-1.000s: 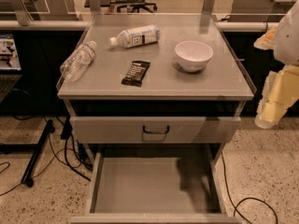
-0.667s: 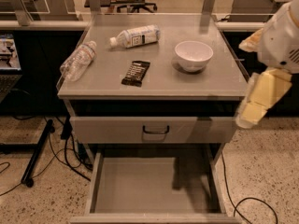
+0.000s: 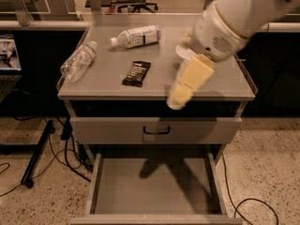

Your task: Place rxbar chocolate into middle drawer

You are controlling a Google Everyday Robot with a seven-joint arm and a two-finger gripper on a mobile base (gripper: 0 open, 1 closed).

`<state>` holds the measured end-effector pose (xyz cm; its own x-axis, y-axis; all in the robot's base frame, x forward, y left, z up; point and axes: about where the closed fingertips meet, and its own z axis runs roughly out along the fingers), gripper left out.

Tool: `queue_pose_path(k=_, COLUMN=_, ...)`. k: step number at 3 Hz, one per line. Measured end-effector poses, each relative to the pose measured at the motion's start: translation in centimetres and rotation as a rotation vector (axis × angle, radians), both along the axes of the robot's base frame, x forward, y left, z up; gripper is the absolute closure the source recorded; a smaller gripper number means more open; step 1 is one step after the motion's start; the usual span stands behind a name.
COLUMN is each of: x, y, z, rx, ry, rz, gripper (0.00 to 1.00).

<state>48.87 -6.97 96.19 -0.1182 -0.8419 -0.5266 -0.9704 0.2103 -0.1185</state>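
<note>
The rxbar chocolate [image 3: 136, 73] lies flat on the cabinet top [image 3: 98, 81], dark wrapper with white lettering, left of centre. My gripper [image 3: 178, 99], cream-coloured, hangs from the white arm [image 3: 234, 18] over the front of the cabinet top, to the right of the bar and apart from it. It holds nothing that I can see. The middle drawer [image 3: 140, 189] is pulled out, with a bare grey floor and low side walls.
A clear plastic bottle [image 3: 77, 61] lies at the top's left edge, a white-labelled bottle [image 3: 136, 35] at the back. A white bowl [image 3: 181, 53] is mostly hidden behind the arm. A shut drawer front with a black handle [image 3: 156, 131] sits above the open drawer. Cables [image 3: 56, 158] lie on the floor.
The arm has swung in from the right edge to over the cabinet top, carrying the gripper leftward towards the bar and covering the bowl. The bar and bottles have not moved.
</note>
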Motion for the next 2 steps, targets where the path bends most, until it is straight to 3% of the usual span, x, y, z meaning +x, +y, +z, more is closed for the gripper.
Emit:
queue_pose_path(k=1, x=3.18, y=4.41, z=-0.13, rx=0.003, ry=-0.006, rz=0.030, gripper=0.00)
queue_pose_path(k=2, x=3.16, y=4.44, z=-0.13, rx=0.003, ry=-0.006, rz=0.031, gripper=0.00)
